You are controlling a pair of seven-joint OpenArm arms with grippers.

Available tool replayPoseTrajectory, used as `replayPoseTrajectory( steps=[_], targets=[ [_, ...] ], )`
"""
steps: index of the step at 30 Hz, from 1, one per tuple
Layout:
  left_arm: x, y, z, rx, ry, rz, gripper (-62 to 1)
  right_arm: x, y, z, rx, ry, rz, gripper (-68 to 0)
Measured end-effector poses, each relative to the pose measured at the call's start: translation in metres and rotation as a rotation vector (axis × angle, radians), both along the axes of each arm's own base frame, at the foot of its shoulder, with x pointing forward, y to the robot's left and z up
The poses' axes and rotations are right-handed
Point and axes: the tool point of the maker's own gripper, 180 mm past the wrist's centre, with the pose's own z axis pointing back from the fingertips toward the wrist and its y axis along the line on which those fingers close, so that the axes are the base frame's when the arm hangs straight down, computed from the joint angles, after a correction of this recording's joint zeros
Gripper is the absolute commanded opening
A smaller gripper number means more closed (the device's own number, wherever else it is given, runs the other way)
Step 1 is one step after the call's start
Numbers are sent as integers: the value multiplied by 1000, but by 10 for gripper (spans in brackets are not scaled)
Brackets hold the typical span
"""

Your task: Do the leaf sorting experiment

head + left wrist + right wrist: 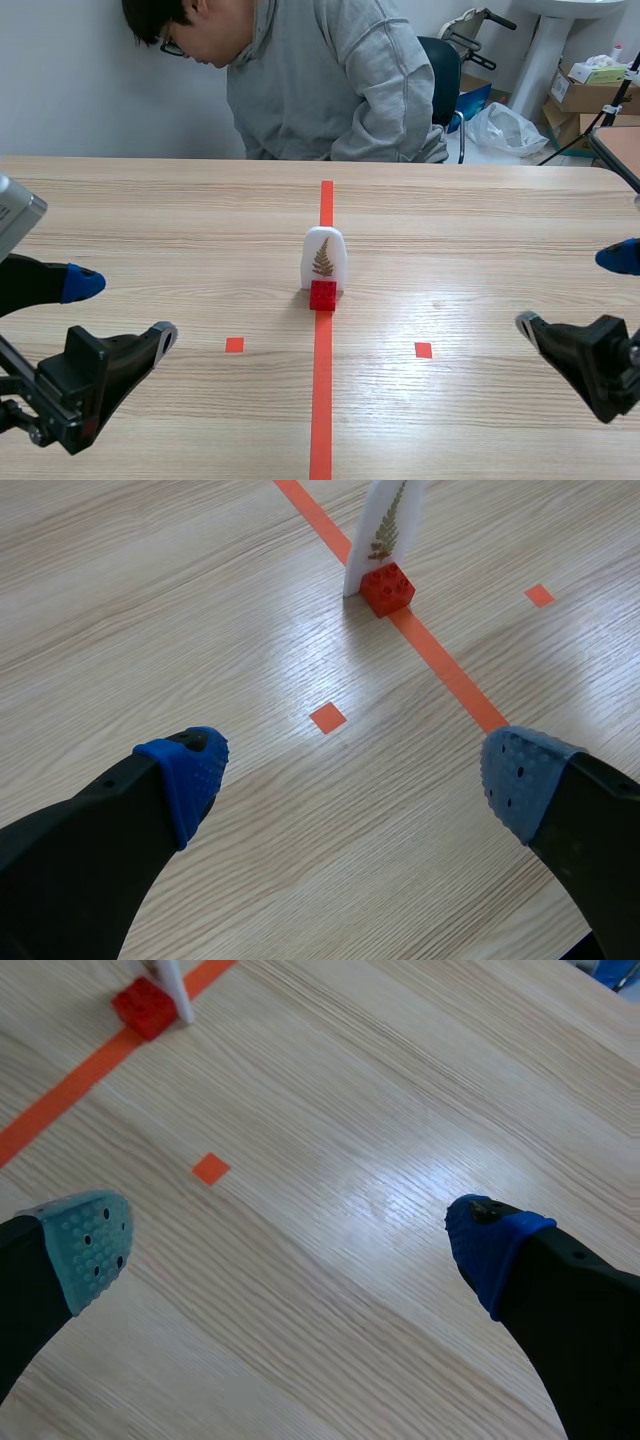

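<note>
Sorting looks not yet begun. The white card [324,256], bearing what seems a fern leaf, stands upright in its red brick [323,295] on the table [150,220], on the centre tape line. The left end effector [122,308] and right end effector [571,290] hover well apart from it, fingers spread wide, holding and touching nothing.

A light wood-grain tabletop [150,220] runs up to a person [320,80] in a grey hooded top, who sits at its far edge with head bent down. Behind the person is a plain pale wall [60,90]. Just behind the person, to the robot's right, stands a dark chair [445,80]. Farther to that side of the person are a white pedestal [545,50], a crumpled white plastic bag [508,128] and stacked cardboard boxes [580,95]. Soft, even light gleams off the wood.
</note>
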Motion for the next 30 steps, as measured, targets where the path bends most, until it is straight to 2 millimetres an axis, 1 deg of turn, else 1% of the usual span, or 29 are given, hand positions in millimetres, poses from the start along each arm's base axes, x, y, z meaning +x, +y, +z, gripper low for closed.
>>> replayPoseTrajectory(
  steps=[4, 8, 12, 16, 21, 25, 30],
  targets=[
    [0, 0, 0, 0, 0, 0, -67, 17, -8, -12, -15, 21, 9, -21],
    [0, 0, 0, 0, 0, 0, -67, 32, -6, -26, -16, 53, 45, -23],
    [0, 0, 0, 0, 0, 0, -67, 49, 8, -32, -9, 61, 107, -23],
    [0, 0, 0, 0, 0, 0, -67, 66, 26, -36, -38, 58, 169, -23],
    [0, 0, 0, 0, 0, 0, -67, 77, 48, -44, -104, 62, 266, -23],
    [0, 0, 0, 0, 0, 0, -67, 87, 66, -44, -140, 39, 331, -23],
    [0, 0, 0, 0, 0, 0, -67, 106, 91, -43, -116, 25, 362, -23]
  ],
)
